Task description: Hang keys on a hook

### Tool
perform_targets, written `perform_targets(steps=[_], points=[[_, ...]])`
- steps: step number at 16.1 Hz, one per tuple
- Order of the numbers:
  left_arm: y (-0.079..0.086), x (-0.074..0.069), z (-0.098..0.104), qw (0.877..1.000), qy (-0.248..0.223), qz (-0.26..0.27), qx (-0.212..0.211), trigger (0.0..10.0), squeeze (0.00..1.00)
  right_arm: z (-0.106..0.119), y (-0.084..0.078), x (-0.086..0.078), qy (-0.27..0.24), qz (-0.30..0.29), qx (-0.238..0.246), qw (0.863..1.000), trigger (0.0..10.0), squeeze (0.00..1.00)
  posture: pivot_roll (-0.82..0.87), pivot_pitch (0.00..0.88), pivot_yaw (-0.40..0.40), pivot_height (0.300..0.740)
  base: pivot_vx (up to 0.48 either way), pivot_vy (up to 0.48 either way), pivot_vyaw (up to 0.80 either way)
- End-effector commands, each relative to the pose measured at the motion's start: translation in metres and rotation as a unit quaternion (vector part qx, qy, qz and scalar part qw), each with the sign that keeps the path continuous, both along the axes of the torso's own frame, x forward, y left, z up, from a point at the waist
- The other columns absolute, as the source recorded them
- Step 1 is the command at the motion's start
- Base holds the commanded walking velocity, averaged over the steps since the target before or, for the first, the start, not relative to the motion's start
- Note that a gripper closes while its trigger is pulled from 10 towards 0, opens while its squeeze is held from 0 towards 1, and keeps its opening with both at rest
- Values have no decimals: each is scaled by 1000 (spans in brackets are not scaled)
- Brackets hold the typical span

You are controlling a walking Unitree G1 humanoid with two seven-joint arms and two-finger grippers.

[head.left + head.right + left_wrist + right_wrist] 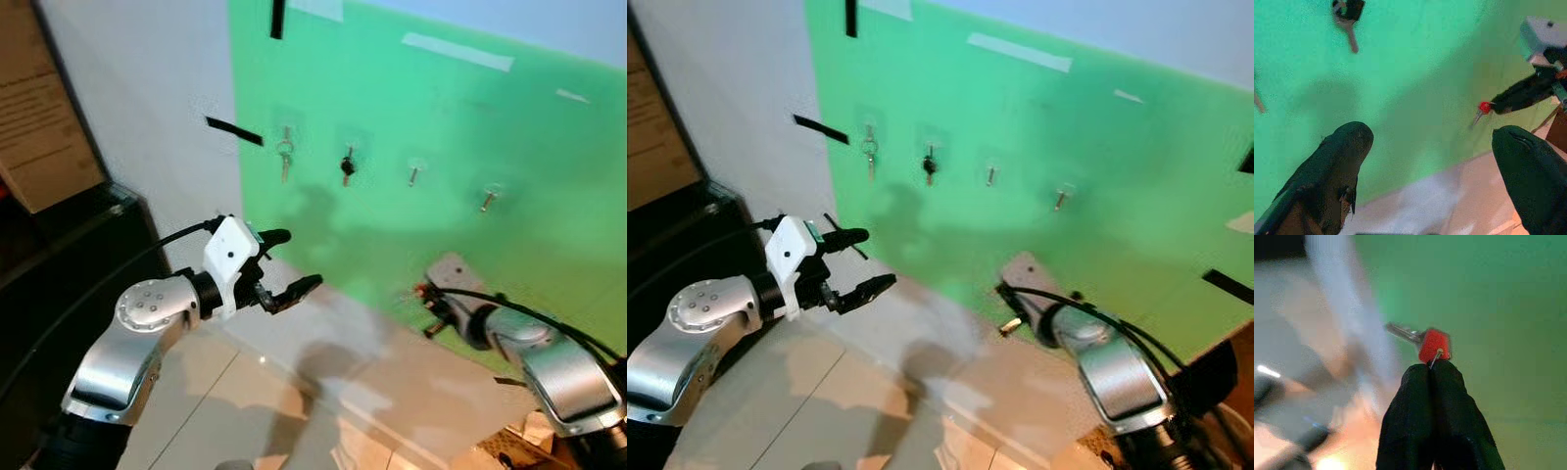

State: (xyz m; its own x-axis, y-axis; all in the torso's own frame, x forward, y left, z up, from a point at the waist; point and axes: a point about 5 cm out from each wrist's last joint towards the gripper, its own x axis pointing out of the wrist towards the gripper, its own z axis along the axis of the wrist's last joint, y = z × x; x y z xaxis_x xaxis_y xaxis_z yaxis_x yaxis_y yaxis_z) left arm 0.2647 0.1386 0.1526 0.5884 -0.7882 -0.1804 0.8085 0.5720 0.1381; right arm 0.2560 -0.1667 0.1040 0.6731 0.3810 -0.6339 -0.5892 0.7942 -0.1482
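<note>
Red-capped key (1433,344) sits pinched between the right gripper (427,311)'s closed fingers, low at centre-right, well below the hooks. It should rise toward the bare hook (488,199) at upper right, ring leading. The left gripper (284,265) hovers spread and empty, left of centre.

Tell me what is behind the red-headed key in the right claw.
Behind the red-headed key, pinched in the right claw, is the green board. Its shank points toward blurred pale floor. The board patch directly behind its head is bare.

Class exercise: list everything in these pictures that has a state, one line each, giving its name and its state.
Left gripper: jaws open, holding nothing.
Right gripper: jaws shut on the red key.
First hook: holds a silver key.
Second hook: holds a black key.
Third hook: bare.
Fourth hook: bare.
</note>
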Motion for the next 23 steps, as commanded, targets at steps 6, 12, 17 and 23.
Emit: perform_targets(steps=[6,12,17,23], points=[[2,-2,-2,1000,11,-15,14,10000,0,7,17,-2,1,25,71,997,10000,0,35,0,-68,740,0,0,0],[0,-3,-2,1000,12,-20,16,10000,0,22,7,13,-63,-10,54,996,10000,0,30,0,-67,740,0,0,0],[1,-5,-3,999,17,-27,18,10000,0,82,6,38,-197,-63,181,961,10000,0,33,0,-70,740,0,0,0],[1,-6,-4,999,19,-30,19,10000,0,107,4,44,-233,-69,220,945,10000,0,32,0,-70,740,0,0,0]])
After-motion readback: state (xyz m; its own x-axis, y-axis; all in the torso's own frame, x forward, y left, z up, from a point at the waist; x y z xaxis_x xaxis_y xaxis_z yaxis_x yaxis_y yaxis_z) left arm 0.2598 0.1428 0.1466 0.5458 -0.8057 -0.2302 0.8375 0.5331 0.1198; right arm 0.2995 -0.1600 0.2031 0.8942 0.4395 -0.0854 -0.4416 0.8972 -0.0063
